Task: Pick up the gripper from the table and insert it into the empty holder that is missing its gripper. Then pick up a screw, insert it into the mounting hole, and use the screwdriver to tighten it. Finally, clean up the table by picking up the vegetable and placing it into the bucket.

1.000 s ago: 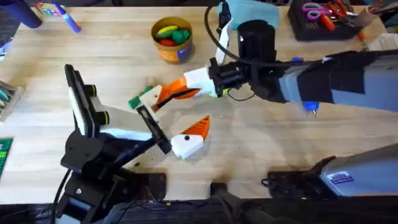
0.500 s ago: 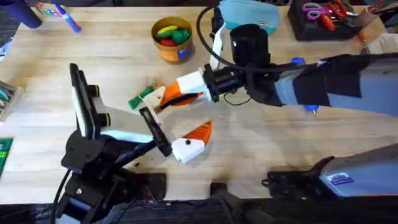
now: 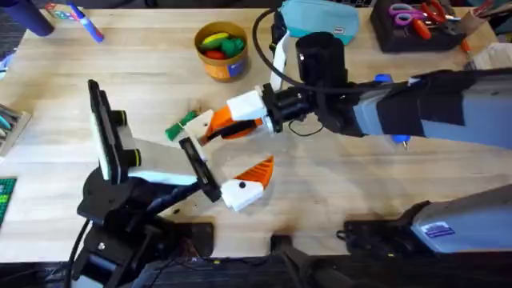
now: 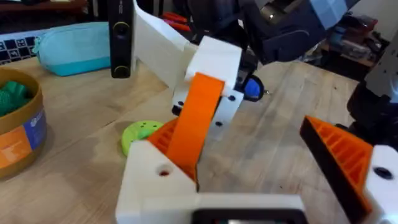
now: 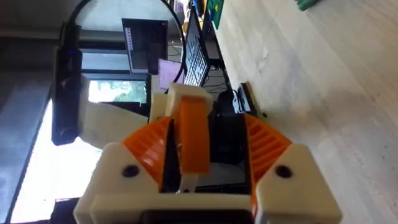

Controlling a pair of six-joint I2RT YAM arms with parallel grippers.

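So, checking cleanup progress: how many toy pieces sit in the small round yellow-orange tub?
3 in the tub: a yellow piece at the back, a red piece front-left, a green piece on the right. Others may be hidden beneath.

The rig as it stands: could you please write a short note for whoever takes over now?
Right gripper: shut on the loose gripper piece, well above the table, at the left gripper's holder.
Left gripper: raised, over the table's middle.
Bucket: at the back, toy pieces inside.
Done: piece picked up.
Left: insertion into the holder, screw, tightening, vegetable into bucket.
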